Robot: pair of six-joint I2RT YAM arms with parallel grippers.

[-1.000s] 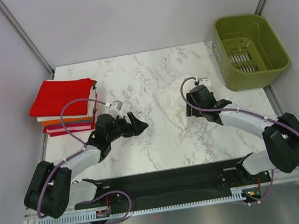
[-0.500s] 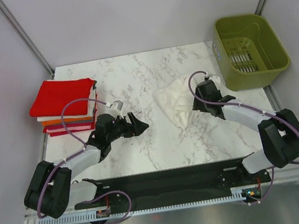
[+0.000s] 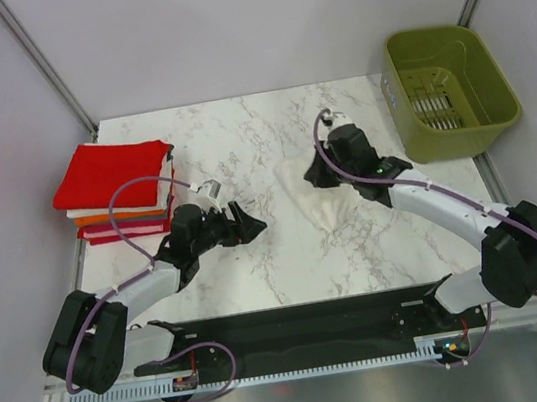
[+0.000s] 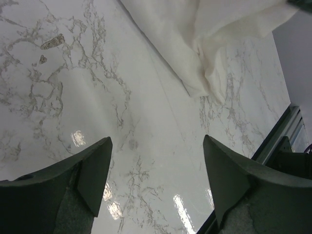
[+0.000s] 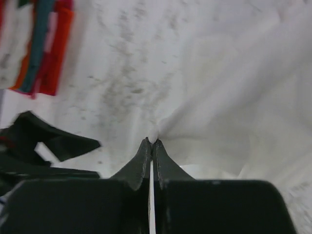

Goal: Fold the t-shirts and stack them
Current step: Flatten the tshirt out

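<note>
A crumpled white t-shirt (image 3: 318,206) lies on the marble table right of centre; in the left wrist view the white t-shirt (image 4: 214,34) fills the top. My right gripper (image 3: 314,176) is shut on a pinch of that white cloth at its left part, and the cloth (image 5: 219,122) spreads away from the closed tips of the right gripper (image 5: 152,142). A stack of folded t-shirts (image 3: 117,188), red on top, sits at the table's left edge and shows blurred as the stack (image 5: 46,48). My left gripper (image 3: 252,226) hangs open over bare marble, apart from the shirt, with nothing between the fingers of the left gripper (image 4: 156,146).
An olive-green plastic basket (image 3: 410,129) stands at the back right corner of the table. The black rail of the arm bases (image 3: 308,331) runs along the near edge. Grey walls close the table at the back and sides.
My right gripper has swung back and left over the white t-shirt and shut on its cloth, bunching it. The left arm has stayed put.
</note>
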